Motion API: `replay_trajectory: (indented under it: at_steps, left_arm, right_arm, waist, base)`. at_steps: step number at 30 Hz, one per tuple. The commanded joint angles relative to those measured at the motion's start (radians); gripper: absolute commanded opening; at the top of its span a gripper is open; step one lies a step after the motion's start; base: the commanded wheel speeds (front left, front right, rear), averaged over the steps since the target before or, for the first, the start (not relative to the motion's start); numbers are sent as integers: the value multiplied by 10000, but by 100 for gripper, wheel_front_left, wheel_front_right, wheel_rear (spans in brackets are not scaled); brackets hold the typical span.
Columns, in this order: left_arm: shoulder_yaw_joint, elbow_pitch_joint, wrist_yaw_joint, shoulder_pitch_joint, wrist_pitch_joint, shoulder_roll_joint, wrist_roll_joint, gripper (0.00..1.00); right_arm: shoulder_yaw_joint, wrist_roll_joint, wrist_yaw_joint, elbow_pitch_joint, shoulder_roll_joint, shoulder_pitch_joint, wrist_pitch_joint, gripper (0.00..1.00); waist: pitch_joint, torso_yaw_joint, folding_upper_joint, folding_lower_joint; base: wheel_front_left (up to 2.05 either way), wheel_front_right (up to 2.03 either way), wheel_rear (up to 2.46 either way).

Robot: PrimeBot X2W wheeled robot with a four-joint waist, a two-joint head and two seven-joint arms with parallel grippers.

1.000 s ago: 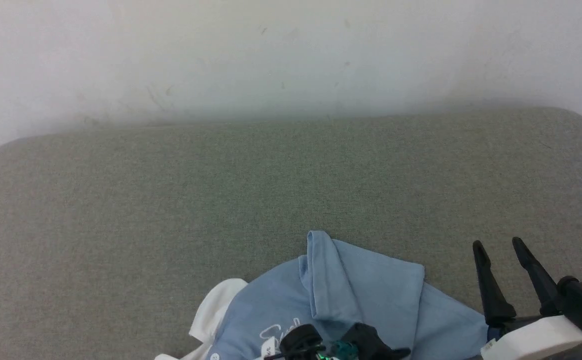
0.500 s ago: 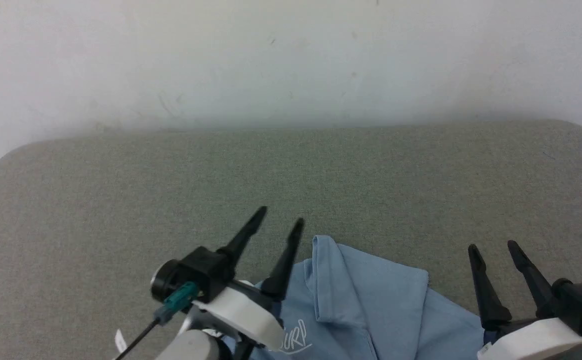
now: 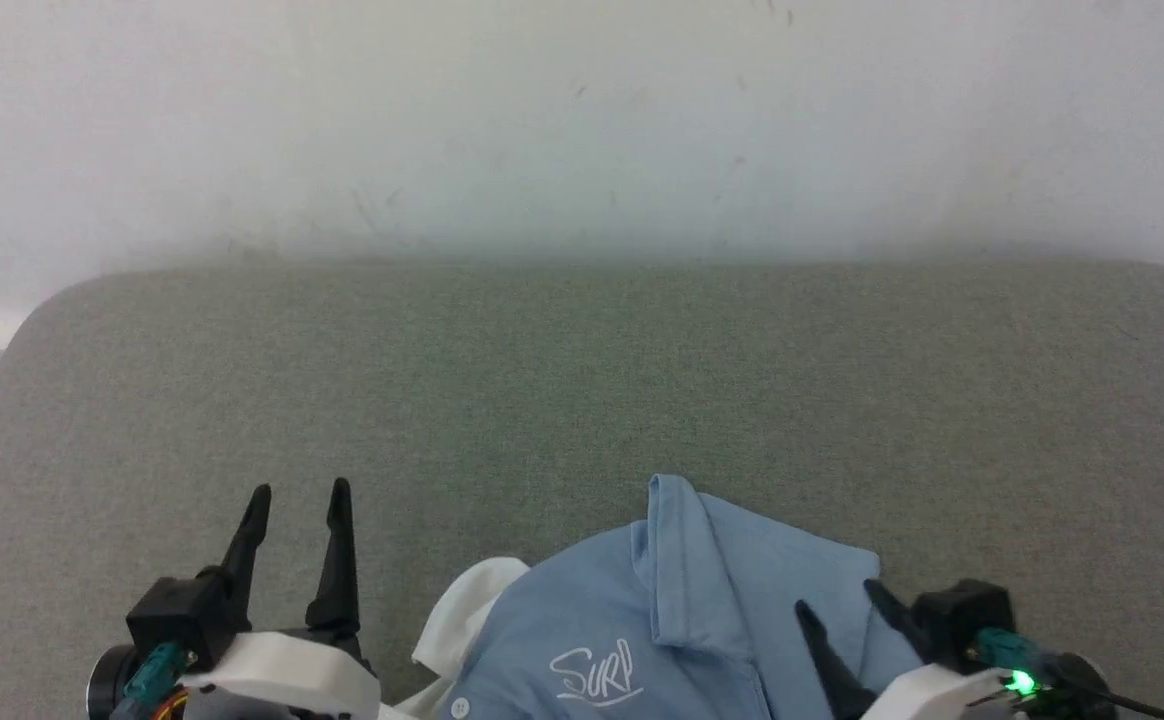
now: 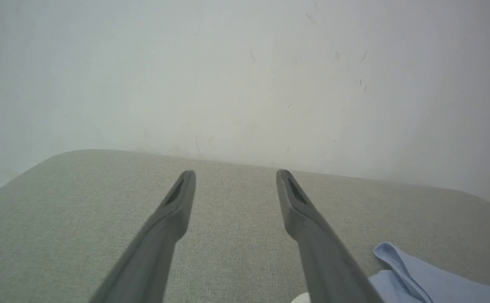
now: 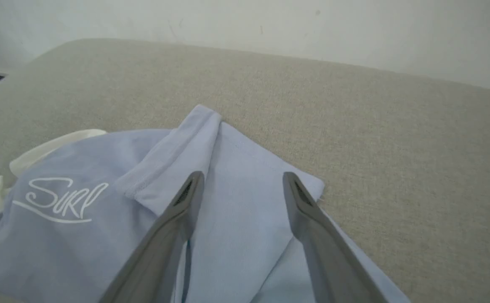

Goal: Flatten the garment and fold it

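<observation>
Garment [image 3: 582, 610] lies crumpled (sleeve [image 3: 742, 570] folded over its front), white collar [image 3: 462, 610] showing

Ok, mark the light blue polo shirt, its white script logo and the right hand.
light blue polo shirt [image 3: 742, 570], head view, on the folded-over flap.
white script logo [image 3: 594, 672], head view, middle of the lettering.
right hand [image 3: 835, 595], head view, midway between its two dark fingertips.

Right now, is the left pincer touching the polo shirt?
Apart. Head view shows bare grey cushion between the left pincer and the polo shirt.
</observation>
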Motion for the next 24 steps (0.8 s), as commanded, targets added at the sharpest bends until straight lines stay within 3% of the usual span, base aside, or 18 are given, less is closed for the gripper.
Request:
replay_trajectory:
  at_steps: [1,9,15,16,18,24]
  left_arm:
    - [78,-33,-47,140,-44,-6,92,100]
    - [392,3,-429,336,-46,-519,403,100]
    - [553,182,-679,302,-46,-910,587,100]
    - [579,214,-722,288,-46,-958,621,100]
    - [645,272,-803,272,-46,-1039,683,100]
    - [923,379,-953,379,-47,-1229,863,100]
  right_arm:
    - [139,-26,-9,125,-1,-196,151,100]
    - [2330,470,-9,1827,-398,-1629,1370,100]
    - [2721,382,-9,3303,-456,-2623,1502,100]
    - [2733,422,-9,3463,-459,-2722,1471,59]
    - [2572,454,-9,3554,-438,-2886,1193,0]
    - [1374,471,-9,3017,-362,-2954,427,0]
  waist:
    - [17,144,0,0]
    - [210,742,0,0]
    - [369,896,0,0]
    - [393,912,0,0]
    - [423,912,0,0]
    - [428,610,0,0]
  base:
    - [0,0,0]
    - [0,0,0]
    - [0,0,0]
    - [0,0,0]
    - [0,0,0]
    - [0,0,0]
